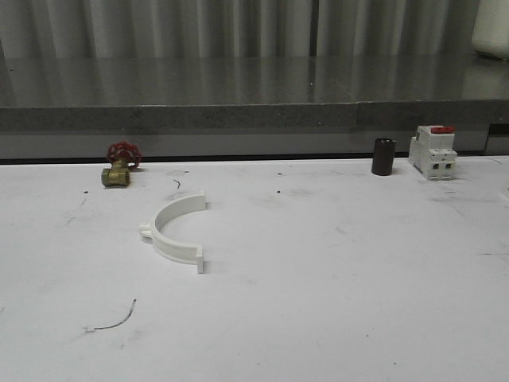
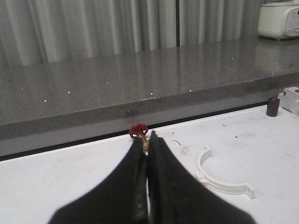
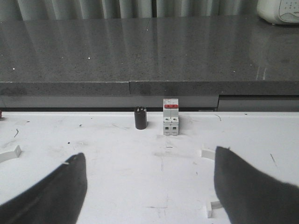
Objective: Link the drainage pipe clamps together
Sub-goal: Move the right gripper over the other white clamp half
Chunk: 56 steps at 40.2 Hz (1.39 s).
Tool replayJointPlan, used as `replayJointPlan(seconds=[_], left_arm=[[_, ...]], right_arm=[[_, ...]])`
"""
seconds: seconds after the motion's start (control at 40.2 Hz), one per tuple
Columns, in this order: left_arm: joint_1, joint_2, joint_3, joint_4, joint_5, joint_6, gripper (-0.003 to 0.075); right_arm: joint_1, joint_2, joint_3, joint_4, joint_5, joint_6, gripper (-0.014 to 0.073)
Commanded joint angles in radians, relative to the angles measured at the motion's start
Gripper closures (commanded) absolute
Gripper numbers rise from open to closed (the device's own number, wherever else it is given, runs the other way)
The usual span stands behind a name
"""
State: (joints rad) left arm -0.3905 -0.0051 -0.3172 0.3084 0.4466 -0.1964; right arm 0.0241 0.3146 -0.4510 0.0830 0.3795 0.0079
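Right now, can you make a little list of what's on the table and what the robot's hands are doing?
clamp piece: one white half-ring clamp lying flat on the white table, open side facing right in the front view
second clamp piece: small white bits beside the right finger, too hidden to be sure
valve: brass with a red handwheel, back left
black cylinder: upright, back right
breaker: white box with red top, right of the cylinder
left gripper: shut, holding nothing
right gripper: open, holding nothing
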Motion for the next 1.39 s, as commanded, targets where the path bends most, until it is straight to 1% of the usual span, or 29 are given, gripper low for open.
replayJointPlan(seconds=[0.0, 0.746, 0.87, 0.995, 1.069, 1.218, 1.368], left_arm=[[0.004, 0.014, -0.022, -0.005, -0.071, -0.002, 0.0741], [0.004, 0.021, -0.022, -0.005, -0.076, -0.002, 0.0741], [0.004, 0.021, -0.022, -0.005, -0.076, -0.002, 0.0741], [0.004, 0.021, -0.022, -0.005, -0.076, -0.002, 0.0741], [0.004, 0.021, -0.022, -0.005, -0.076, -0.002, 0.0741], [0.004, 0.021, -0.022, -0.005, -0.076, -0.002, 0.0741], [0.004, 0.021, -0.022, -0.005, -0.076, -0.002, 0.0741]], right_arm=[[-0.008, 0.013, -0.037, -0.002, -0.074, -0.008, 0.001], [-0.008, 0.013, -0.037, -0.002, -0.083, -0.008, 0.001], [-0.008, 0.013, -0.037, -0.009, -0.125, -0.008, 0.001], [-0.008, 0.014, -0.037, -0.029, -0.211, -0.008, 0.001], [-0.008, 0.025, -0.044, -0.029, -0.205, -0.008, 0.001], [-0.008, 0.152, -0.101, -0.029, -0.141, -0.008, 0.001], [-0.008, 0.384, -0.227, -0.029, -0.029, 0.0, 0.001]])
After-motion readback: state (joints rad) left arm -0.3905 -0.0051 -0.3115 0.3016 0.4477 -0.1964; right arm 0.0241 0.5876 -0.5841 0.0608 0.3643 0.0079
